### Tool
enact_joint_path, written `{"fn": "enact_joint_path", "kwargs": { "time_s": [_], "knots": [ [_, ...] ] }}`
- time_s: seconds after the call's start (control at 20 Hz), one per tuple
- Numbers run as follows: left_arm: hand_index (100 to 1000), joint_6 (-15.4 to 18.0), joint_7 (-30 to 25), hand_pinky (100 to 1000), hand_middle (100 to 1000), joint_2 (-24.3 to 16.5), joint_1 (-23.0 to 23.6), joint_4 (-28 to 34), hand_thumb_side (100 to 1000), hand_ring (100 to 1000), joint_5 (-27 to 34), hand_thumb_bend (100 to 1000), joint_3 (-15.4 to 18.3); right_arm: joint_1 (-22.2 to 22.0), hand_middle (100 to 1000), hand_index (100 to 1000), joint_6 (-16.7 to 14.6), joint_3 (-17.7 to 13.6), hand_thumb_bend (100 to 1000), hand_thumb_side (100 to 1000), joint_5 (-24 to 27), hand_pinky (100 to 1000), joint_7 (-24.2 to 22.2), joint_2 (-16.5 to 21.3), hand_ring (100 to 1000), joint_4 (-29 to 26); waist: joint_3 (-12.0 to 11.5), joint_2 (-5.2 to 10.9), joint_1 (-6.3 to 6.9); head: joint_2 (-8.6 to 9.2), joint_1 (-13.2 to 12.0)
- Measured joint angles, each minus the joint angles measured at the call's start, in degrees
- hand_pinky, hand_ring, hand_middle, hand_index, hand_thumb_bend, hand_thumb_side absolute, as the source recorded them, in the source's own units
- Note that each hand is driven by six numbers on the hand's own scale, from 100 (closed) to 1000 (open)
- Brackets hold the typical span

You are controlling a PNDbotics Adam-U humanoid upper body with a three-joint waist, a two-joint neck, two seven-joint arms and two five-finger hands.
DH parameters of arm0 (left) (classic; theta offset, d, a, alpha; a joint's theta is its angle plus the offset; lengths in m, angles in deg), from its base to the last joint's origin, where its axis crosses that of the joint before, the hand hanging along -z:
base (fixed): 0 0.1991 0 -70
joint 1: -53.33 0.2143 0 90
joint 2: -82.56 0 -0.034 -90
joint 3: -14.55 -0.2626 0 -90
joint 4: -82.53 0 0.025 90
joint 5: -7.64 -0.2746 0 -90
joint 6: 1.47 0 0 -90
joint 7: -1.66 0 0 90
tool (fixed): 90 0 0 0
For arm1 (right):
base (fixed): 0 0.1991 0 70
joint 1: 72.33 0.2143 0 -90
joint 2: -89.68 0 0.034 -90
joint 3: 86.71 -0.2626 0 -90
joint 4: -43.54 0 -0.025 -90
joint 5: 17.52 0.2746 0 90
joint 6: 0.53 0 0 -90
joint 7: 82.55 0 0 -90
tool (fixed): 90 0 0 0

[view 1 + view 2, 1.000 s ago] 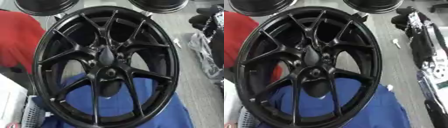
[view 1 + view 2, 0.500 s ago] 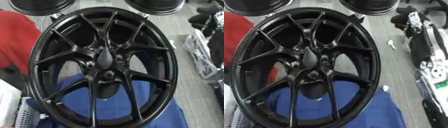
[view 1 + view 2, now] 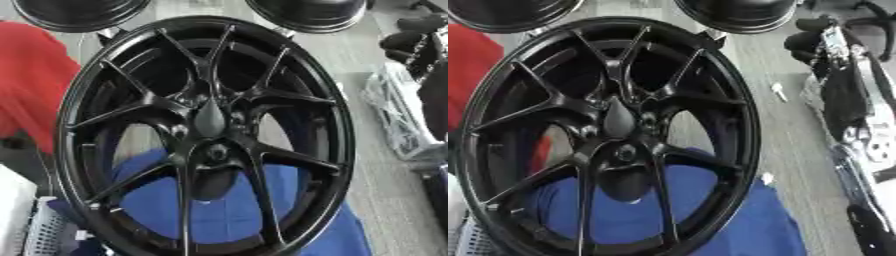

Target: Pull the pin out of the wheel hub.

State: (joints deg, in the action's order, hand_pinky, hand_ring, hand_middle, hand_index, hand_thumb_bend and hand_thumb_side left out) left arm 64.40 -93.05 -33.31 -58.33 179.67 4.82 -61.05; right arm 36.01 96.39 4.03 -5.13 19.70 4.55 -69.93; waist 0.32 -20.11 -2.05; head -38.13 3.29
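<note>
A big black multi-spoke wheel [image 3: 206, 135] fills the middle of both views, tilted towards me. From its hub [image 3: 214, 152] a dark tapered pin [image 3: 210, 117] sticks out, its tip pointing up the picture. My right hand [image 3: 808, 36] shows as dark shapes at the upper right, well apart from the hub. Its black and silver arm [image 3: 852, 115] runs down the right edge. I cannot make out how that hand is held. Nothing touches the pin. My left hand shows in neither view.
A blue cloth [image 3: 219, 215] lies under the wheel's lower half. Red fabric [image 3: 31, 85] is at the left and a white basket [image 3: 39, 235] at the lower left. Two more black wheels [image 3: 79, 12] [image 3: 306, 12] stand behind. Small white bits [image 3: 779, 92] lie on the grey floor.
The whole picture has shifted a little, so the camera has moved. The wheel, the pin and my right arm keep their places.
</note>
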Motion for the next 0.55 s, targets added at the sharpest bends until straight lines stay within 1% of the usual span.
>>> {"fn": "enact_joint_path", "kwargs": {
  "time_s": [0.1,0.3,0.55],
  "knots": [
    [697,1.8,1.9,763,642,2.0,-1.0,3.1,650,676,1.8,415,-0.1,0.3,616,759,-0.2,0.0,100,806,0.1,865,-0.2,0.0,766,0.0,0.0,0.0,-0.24,0.0,-0.2],
    [696,5.4,5.5,768,635,6.4,-0.9,8.9,623,673,5.4,424,-1.7,0.7,615,759,-0.5,0.0,100,801,0.3,864,-0.5,0.0,765,0.0,0.2,0.0,-0.55,0.02,-0.7],
    [701,9.9,10.0,773,632,12.3,2.2,15.0,623,677,10.0,415,-3.9,1.4,616,759,-1.1,0.0,100,797,0.3,864,-0.9,0.1,764,0.0,0.7,-0.12,-0.89,0.19,-1.7]
  ]
}}
